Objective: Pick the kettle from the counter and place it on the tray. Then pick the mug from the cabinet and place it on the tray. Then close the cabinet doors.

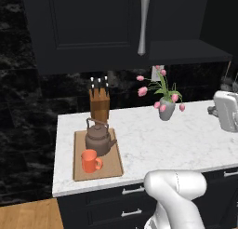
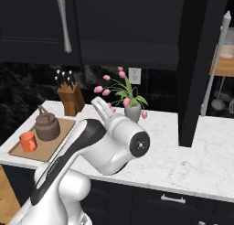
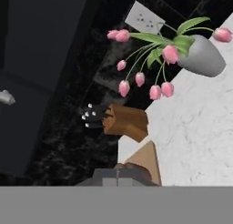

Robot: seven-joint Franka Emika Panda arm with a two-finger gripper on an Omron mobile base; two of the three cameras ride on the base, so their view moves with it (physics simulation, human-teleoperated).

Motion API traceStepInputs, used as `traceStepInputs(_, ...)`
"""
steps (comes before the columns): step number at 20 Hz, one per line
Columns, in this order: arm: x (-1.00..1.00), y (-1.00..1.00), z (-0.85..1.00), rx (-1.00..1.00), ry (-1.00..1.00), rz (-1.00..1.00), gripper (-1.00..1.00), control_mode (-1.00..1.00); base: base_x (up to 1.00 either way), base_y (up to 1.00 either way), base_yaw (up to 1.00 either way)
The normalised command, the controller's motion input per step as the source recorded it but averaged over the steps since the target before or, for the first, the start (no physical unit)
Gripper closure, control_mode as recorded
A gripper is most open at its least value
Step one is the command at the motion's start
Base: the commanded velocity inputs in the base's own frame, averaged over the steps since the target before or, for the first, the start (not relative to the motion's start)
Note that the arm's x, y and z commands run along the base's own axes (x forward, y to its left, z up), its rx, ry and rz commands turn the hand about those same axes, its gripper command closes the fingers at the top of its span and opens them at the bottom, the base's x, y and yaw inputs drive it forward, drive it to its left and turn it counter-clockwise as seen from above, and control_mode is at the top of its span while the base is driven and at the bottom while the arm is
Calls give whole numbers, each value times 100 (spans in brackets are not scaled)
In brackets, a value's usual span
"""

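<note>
The squat dark-brown kettle (image 1: 98, 138) and small orange mug (image 1: 90, 161) sit on the flat wooden tray (image 1: 78, 172), so the tall, stiff, dark cabinet door (image 2: 197, 68) needs a push by its long silver bar handle (image 2: 214, 64), though I cannot tell if the pincer is open.

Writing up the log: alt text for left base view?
Kettle and orange mug sit on the tray at the counter's left end. Behind stand a knife block and tulip vase, under a dark cabinet door.
</note>
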Motion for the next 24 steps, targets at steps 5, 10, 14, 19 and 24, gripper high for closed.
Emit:
traceStepInputs(5, 0, -15, -32, 27, -9, -5, 100, -100, 0, 0, 0)
traceStepInputs(10, 0, -28, -9, 24, -2, -4, 100, -100, 0, 0, 0)
traceStepInputs(14, 5, -37, -8, 21, 2, -5, 100, -100, 0, 0, 0)
traceStepInputs(19, 1, -52, -5, 14, 6, -6, 100, -100, 0, 0, 0)
traceStepInputs(24, 0, -64, -10, 13, 1, -1, 100, -100, 0, 0, 0)
